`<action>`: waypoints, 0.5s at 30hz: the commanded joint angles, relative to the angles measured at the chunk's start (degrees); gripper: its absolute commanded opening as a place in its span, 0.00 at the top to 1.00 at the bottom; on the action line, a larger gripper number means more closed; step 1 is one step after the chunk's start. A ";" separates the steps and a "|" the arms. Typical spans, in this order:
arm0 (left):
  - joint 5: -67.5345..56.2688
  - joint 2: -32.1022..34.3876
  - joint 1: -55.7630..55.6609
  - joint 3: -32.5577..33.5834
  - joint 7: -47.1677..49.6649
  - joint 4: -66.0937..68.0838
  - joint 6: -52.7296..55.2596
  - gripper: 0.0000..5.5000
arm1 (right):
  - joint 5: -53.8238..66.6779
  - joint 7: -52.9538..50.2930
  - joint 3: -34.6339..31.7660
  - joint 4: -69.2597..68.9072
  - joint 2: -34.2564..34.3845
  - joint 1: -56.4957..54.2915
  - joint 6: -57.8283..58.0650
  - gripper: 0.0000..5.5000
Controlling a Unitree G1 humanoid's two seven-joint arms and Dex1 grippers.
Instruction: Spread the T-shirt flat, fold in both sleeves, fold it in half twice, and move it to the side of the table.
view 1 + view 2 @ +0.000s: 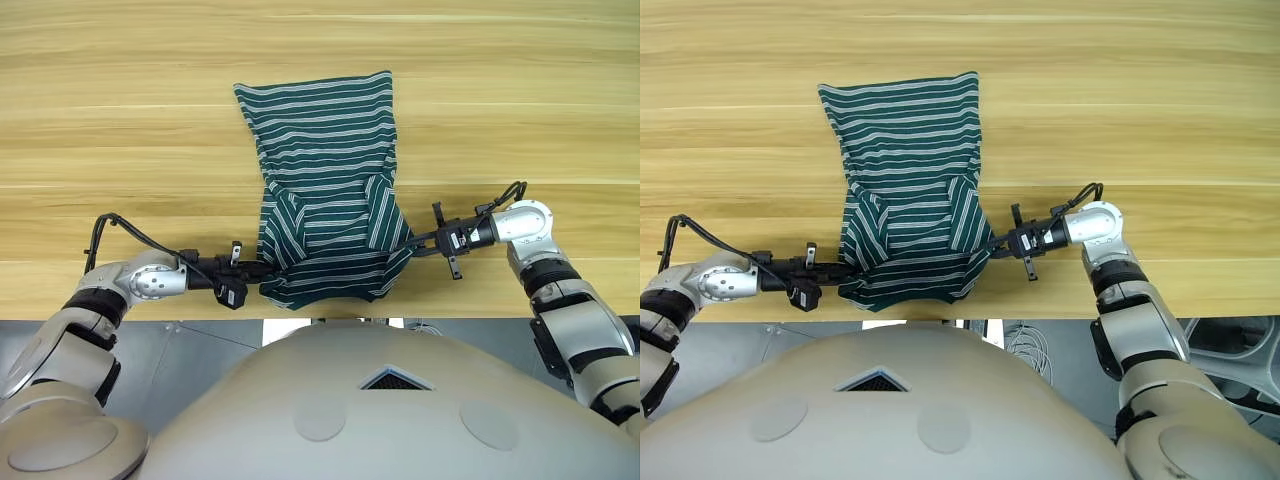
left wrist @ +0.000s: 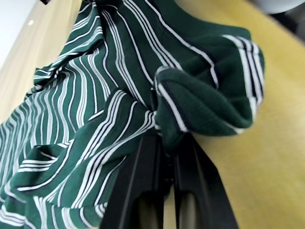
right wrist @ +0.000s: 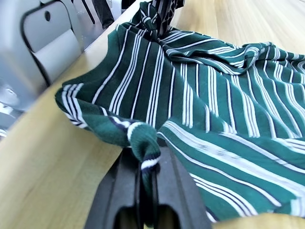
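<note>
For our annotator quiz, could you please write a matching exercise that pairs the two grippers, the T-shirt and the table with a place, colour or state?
1. left gripper
2. right gripper
3. T-shirt
4. table

a. light wood
b. shut on the cloth's near edge, robot's right side
c. dark green with white stripes
d. shut on the cloth's near edge, robot's left side

Pairs: 1-d, 2-b, 3-c, 4-a.

We saw the T-shirt (image 1: 322, 160) as soft, matt knitted cloth, dark green with thin white stripes, bunched and creased where it was pinched. The table (image 1: 120, 100) was pale wood with long grain and a smooth, faintly satin finish. The left gripper (image 2: 167, 145) and right gripper (image 3: 145, 161) had smooth black fingers, plastic-looking, with a slight sheen.
</note>
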 commanded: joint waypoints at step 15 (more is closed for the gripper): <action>-58.11 3.67 3.28 3.24 -30.86 -19.92 24.41 1.00 | 21.58 1.32 7.61 -20.12 -10.47 -3.66 23.97 1.00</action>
